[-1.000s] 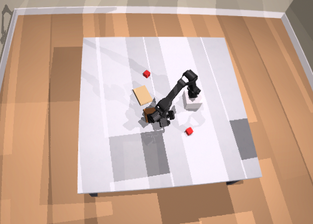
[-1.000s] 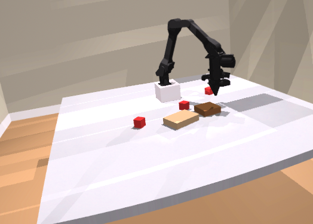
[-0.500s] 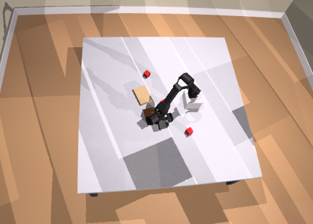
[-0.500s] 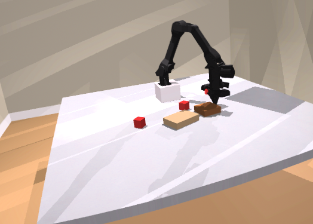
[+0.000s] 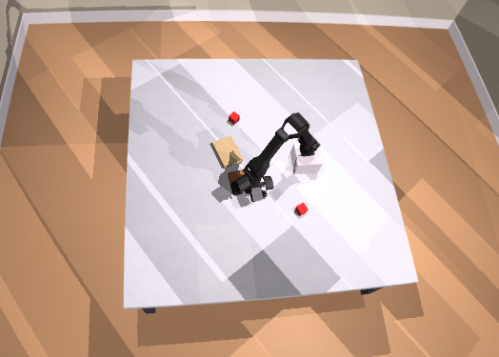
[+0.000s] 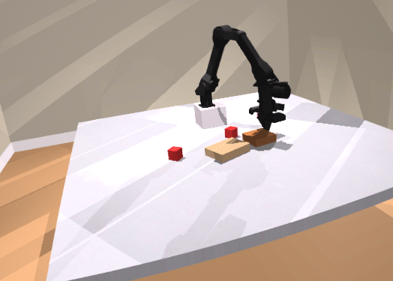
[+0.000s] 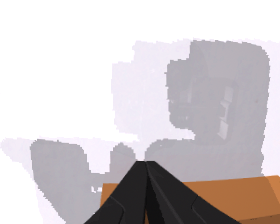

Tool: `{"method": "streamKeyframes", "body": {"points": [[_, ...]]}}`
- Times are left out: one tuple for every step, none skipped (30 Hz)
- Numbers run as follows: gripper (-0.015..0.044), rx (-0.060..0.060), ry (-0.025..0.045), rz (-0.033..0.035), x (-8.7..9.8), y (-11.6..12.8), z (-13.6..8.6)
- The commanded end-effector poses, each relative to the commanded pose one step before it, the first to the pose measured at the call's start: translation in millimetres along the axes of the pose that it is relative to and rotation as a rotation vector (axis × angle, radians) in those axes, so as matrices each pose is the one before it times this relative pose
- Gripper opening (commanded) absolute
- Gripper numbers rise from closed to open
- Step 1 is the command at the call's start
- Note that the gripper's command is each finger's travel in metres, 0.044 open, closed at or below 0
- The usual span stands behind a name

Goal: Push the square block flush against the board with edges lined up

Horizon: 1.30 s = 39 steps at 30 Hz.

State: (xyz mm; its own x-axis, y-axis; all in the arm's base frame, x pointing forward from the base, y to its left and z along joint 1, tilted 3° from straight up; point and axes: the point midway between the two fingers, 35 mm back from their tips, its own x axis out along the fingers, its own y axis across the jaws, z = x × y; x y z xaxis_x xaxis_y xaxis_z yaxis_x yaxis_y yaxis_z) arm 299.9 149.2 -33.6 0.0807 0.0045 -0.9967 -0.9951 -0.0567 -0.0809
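Note:
The square block (image 5: 235, 183) (image 6: 259, 139), orange-brown, lies flat on the table; the arm covers much of it in the top view. The board (image 5: 227, 150) (image 6: 226, 150), light tan and longer, lies flat beside it. One side of the block faces an end of the board, very near it; whether they touch I cannot tell. My gripper (image 6: 266, 129) (image 7: 144, 170) is shut and empty, pointing down at the block's far edge in the exterior view. In the wrist view the block (image 7: 235, 192) shows behind the fingertips at the bottom. Contact with the fingertips is unclear.
A red cube (image 5: 233, 118) (image 6: 175, 153) lies beyond the board. Another red cube (image 6: 231, 132) is between the board and the arm's white base (image 5: 307, 165) (image 6: 210, 117). A third red cube (image 5: 301, 209) is to the lower right in the top view.

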Motion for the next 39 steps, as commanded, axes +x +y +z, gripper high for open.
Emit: {"method": "streamKeyframes", "body": {"points": [[0.0000, 0.0034, 0.01312, 0.01139, 3.27, 3.29, -10.72], [0.0000, 0.0000, 0.00013, 0.00000, 0.01, -0.15, -1.66], [0.0000, 0.0000, 0.00013, -0.00001, 0.01, -0.15, -1.70], [0.0000, 0.0000, 0.00013, -0.00001, 0.01, -0.16, -1.69], [0.0000, 0.0000, 0.00013, -0.00001, 0.01, -0.17, -1.68], [0.0000, 0.0000, 0.00013, -0.00001, 0.01, -0.17, -1.68], [0.0000, 0.0000, 0.00013, -0.00001, 0.01, -0.18, -1.68], [0.0000, 0.0000, 0.00013, -0.00001, 0.01, -0.19, -1.69], [0.0000, 0.0000, 0.00013, -0.00001, 0.01, -0.19, -1.68], [0.0000, 0.0000, 0.00013, -0.00001, 0.01, -0.20, -1.68], [0.0000, 0.0000, 0.00013, -0.00001, 0.01, -0.20, -1.68], [0.0000, 0.0000, 0.00013, -0.00001, 0.01, -0.21, -1.68], [0.0000, 0.0000, 0.00013, -0.00001, 0.01, -0.21, -1.69], [0.0000, 0.0000, 0.00013, -0.00001, 0.01, -0.21, -1.68], [0.0000, 0.0000, 0.00013, -0.00001, 0.01, -0.22, -1.68], [0.0000, 0.0000, 0.00013, -0.00001, 0.01, -0.22, -1.69], [0.0000, 0.0000, 0.00013, -0.00001, 0.01, -0.23, -1.68], [0.0000, 0.0000, 0.00013, -0.00001, 0.01, -0.23, -1.69], [0.0000, 0.0000, 0.00013, -0.00001, 0.01, -0.23, -1.64], [0.0000, 0.0000, 0.00013, -0.00001, 0.01, -0.24, -1.64], [0.0000, 0.0000, 0.00013, -0.00001, 0.01, -0.24, -1.65], [0.0000, 0.0000, 0.00013, -0.00001, 0.01, -0.25, -1.65], [0.0000, 0.0000, 0.00013, -0.00001, 0.01, -0.25, -1.64], [0.0000, 0.0000, 0.00013, -0.00002, 0.01, -0.26, -1.68], [0.0000, 0.0000, 0.00013, -0.00002, 0.01, -0.26, -1.66], [0.0000, 0.0000, -0.00002, 0.00000, 0.00, -0.05, 0.27], [0.0000, 0.0000, -0.00004, -0.00001, -0.01, -0.10, 0.52], [0.0000, 0.0000, -0.00006, -0.00001, -0.01, -0.14, 0.77], [0.0000, 0.0000, -0.00008, -0.00001, -0.01, -0.19, 1.04], [0.0000, 0.0000, -0.00010, -0.00002, -0.02, -0.22, 1.26], [0.0000, 0.0000, -0.00012, -0.00002, -0.02, -0.25, 1.46], [0.0000, 0.0000, -0.00012, -0.00002, -0.02, -0.26, 1.55], [0.0000, 0.0000, -0.00013, -0.00002, -0.02, -0.25, 1.57], [0.0000, 0.0000, -0.00013, -0.00002, -0.02, -0.24, 1.58], [0.0000, 0.0000, -0.00013, -0.00002, -0.02, -0.24, 1.58], [0.0000, 0.0000, -0.00013, -0.00002, -0.02, -0.23, 1.59], [0.0000, 0.0000, -0.00013, -0.00002, -0.02, -0.22, 1.59], [0.0000, 0.0000, -0.00013, -0.00002, -0.02, -0.21, 1.60], [0.0000, 0.0000, -0.00013, -0.00002, -0.02, -0.20, 1.60]]}}
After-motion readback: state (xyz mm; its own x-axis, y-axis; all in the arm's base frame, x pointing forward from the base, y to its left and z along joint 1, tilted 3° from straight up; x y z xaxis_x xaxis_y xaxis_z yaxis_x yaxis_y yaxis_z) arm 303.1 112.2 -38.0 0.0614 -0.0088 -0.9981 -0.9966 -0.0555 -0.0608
